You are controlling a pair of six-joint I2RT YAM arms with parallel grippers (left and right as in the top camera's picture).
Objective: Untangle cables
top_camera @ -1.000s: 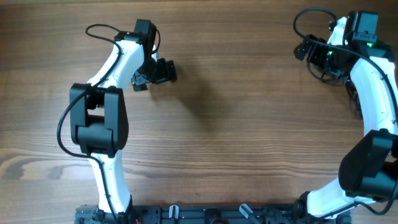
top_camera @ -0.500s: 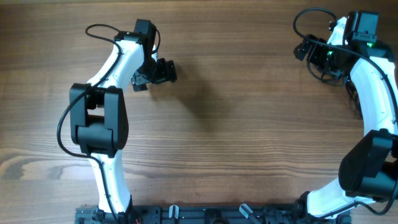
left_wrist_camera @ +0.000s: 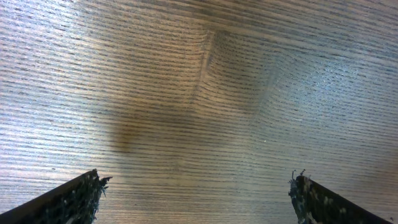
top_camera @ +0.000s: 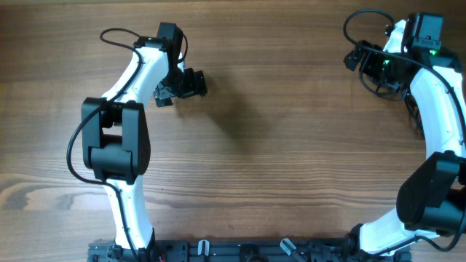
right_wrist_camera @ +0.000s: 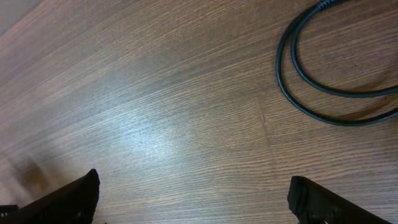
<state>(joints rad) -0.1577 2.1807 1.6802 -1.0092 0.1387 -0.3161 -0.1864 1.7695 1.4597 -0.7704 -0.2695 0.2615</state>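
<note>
Left jaws: spread, empty.
Right jaws: spread, empty, over brown wooden counter (right_wrist_camera: 155, 124).
Approach: best to reach the thin black looped cord (right_wrist_camera: 278, 65), frame's upper right, and pinch one strand.

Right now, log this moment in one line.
left gripper: open, empty | right gripper: open, empty | cable: looped on table, untouched

Overhead: fixed high, facing straight down on the wooden table (top_camera: 291, 160), taking in left arm (top_camera: 138, 69) and right arm (top_camera: 437, 109). Wrist views: close over the wood, angled down past own fingertips (left_wrist_camera: 68, 202); shared with overhead, tabletop and, in the right one, the looped cord.
</note>
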